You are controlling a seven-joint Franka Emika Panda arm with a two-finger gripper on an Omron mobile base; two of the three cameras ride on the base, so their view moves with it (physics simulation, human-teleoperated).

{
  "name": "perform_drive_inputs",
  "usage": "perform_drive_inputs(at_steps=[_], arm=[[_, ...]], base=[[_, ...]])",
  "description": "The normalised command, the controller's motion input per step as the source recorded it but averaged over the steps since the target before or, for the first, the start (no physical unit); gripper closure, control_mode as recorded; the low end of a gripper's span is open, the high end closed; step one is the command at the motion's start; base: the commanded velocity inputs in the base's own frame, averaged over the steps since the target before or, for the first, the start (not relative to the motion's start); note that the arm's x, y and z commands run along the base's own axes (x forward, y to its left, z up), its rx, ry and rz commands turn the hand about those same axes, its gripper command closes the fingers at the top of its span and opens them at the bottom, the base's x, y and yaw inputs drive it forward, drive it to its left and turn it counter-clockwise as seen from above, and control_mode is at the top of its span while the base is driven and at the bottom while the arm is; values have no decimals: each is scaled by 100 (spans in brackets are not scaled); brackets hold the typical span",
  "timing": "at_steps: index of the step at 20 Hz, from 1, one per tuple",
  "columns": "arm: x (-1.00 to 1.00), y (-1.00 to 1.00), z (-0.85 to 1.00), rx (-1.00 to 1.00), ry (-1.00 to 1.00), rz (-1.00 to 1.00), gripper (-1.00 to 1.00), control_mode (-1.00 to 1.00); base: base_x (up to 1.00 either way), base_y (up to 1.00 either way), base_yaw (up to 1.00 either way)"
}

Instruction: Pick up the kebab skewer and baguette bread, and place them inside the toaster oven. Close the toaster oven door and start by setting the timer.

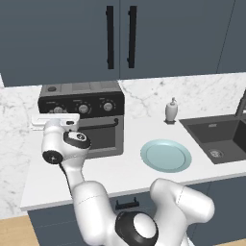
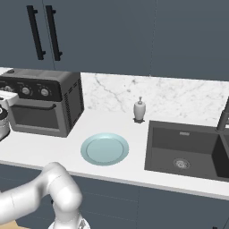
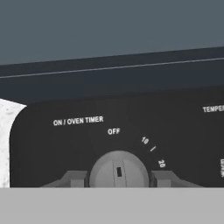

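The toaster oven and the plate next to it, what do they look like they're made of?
The toaster oven looks like dark grey metal: matte charcoal sides with vent slots. Its control panel looks like matte black plastic or painted metal, with white printed lettering. The plate looks like glazed ceramic, pale blue-green and smooth with a raised rim, though plastic can't be ruled out.

White counter (image 1: pixel 120 173), marble-veined backsplash behind it. We note four things sitting directly on or in it. Toaster oven (image 1: pixel 96 120) at the left end, back against the wall, door shut. Round pale-blue plate (image 1: pixel 166 155) lies flat near the front edge, between oven and sink, apart from both. Small white soap dispenser (image 1: pixel 171 110) stands upright by the backsplash, just beside the sink's rear corner. Dark sink basin (image 2: pixel 188 150) is set into the counter at the right.
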Motion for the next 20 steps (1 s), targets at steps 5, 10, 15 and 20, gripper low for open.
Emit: perform_drive_inputs(at_steps=[5,10,15,20], arm=[[0,0,2,0,-3,0,100,-100],[0,0,7,0,-1,-1,100,-100],[0,0,11,2,0,-2,100,-100],[0,0,7,10,0,-6,100,-100]], base=[[0,0,0],[0,0,0],[0,0,0],[0,0,0]])
